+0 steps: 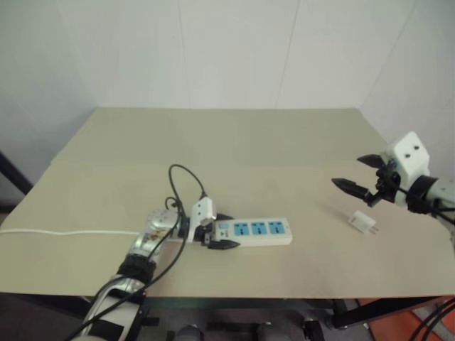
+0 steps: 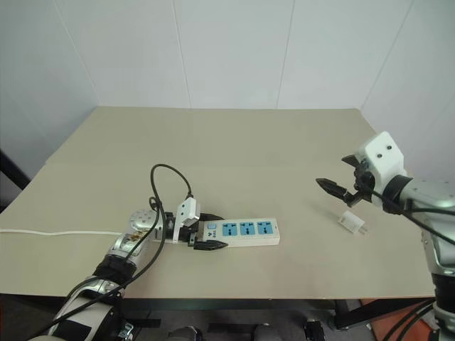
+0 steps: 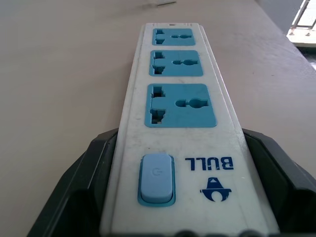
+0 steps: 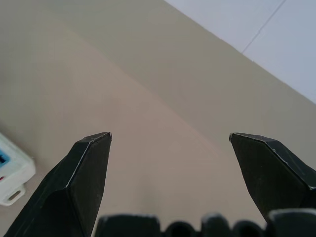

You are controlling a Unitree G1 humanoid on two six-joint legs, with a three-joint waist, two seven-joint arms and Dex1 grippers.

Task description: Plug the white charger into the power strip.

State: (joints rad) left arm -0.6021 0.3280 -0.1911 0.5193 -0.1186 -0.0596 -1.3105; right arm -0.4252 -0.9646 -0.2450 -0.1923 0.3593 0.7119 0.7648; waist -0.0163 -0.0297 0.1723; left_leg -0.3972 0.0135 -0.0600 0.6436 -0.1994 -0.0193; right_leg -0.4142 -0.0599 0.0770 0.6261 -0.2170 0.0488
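Left fingers (image 3: pixel 74 197) clamp power strip (image 1: pixel 254 231) on beige table (image 1: pixel 234 142); white walls (image 1: pixel 234 50).

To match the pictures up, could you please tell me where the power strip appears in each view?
Left eye view: power strip, low centre, on the table.
Right eye view: low centre.
Left wrist view: runs up the middle.
Right wrist view: a white corner at the edge.
Shared landmark: its three blue sockets.

The left hand (image 1: pixel 215 232) grips one end of the power strip (image 1: pixel 254 231). The open right hand (image 1: pixel 364 175) floats above the white charger (image 1: pixel 362 222) on the surface (image 1: pixel 234 142).
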